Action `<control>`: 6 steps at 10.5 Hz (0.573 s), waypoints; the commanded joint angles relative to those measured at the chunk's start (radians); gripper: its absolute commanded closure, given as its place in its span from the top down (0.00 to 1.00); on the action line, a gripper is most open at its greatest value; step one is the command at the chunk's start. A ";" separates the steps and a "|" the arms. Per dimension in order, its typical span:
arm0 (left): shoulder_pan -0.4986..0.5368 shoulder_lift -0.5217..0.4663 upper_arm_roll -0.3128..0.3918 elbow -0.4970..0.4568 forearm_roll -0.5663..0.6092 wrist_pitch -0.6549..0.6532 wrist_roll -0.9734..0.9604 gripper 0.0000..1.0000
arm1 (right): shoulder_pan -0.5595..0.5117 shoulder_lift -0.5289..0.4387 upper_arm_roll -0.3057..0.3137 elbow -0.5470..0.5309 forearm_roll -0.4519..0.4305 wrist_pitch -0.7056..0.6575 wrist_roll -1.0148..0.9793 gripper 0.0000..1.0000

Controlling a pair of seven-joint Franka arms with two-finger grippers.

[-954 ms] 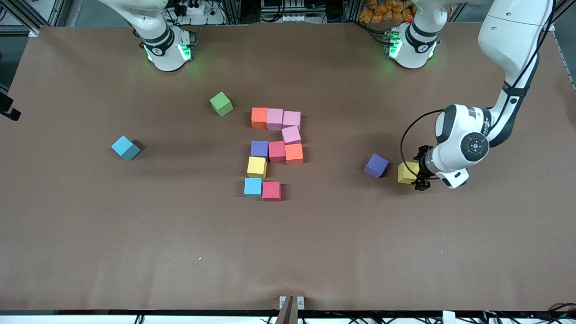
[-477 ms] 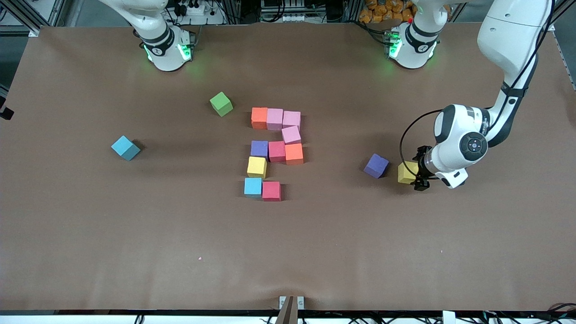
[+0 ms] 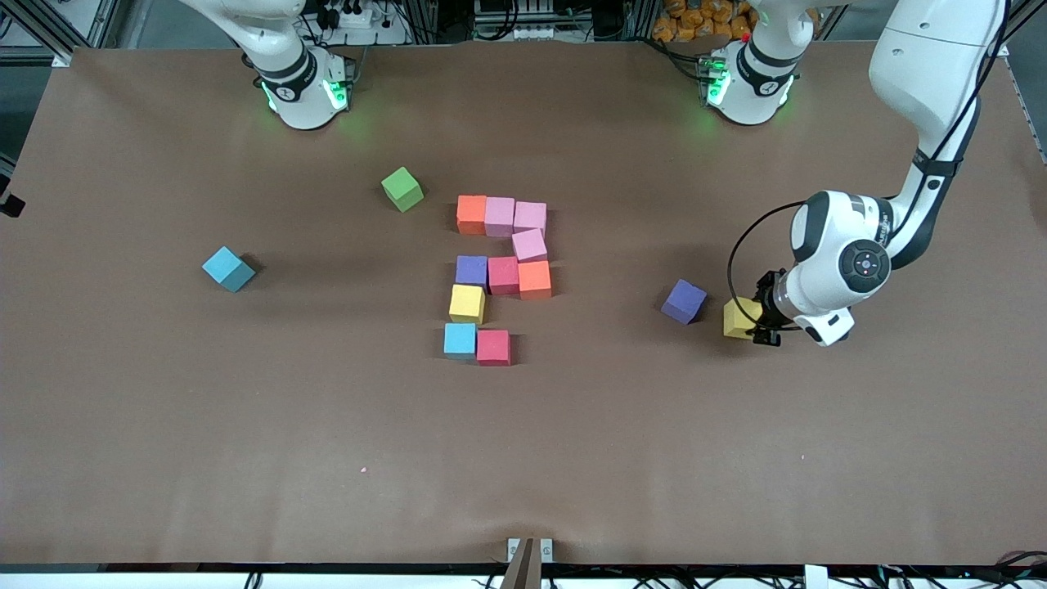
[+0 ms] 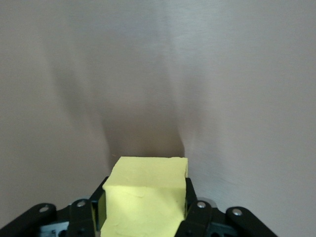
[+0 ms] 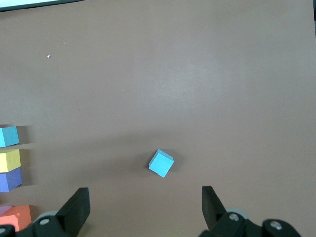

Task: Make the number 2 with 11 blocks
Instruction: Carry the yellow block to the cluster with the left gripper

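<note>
Left end effector: low at the desk, toward the left arm's end, fingers clenched on the two sides of a yellow block. Left wrist view shows the same yellow block gripped between both pads; whether it rests on the desk or is just lifted cannot be told

A loose purple cube sits just beside the held block, toward the digit, not touching it

Right end effector: seen in the right wrist view, with just a black tip at the front view's left edge, fingers spread wide, grasping nothing, up over the right arm's end of the desk; this arm waits. Below it lies a loose light blue cube, also seen in the front view, well apart from the other blocks

The number 2, mid-desk, stands partly built with ten blocks:
- row farthest from the front camera: orange block, pink block, second pink block, touching in line
- next row: third pink block, slightly tilted
- middle row: purple block, red block, second orange block
- next row: placed yellow block
- nearest row: light blue block and second red block, side by side; the spot beside the red one, toward the left arm's end, is bare

Green cube lies near the orange corner, toward the right arm's end, apart from the digit
</note>
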 commanded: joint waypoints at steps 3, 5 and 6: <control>-0.103 0.069 -0.001 0.218 0.004 -0.163 -0.038 0.02 | -0.016 -0.001 0.012 0.014 0.010 -0.015 -0.007 1.00; -0.168 0.128 0.002 0.333 0.011 -0.236 -0.096 0.02 | -0.016 -0.002 0.011 0.014 0.007 -0.015 -0.008 1.00; -0.202 0.155 0.004 0.375 0.011 -0.262 -0.116 0.02 | -0.017 -0.002 0.009 0.014 0.010 -0.015 -0.008 1.00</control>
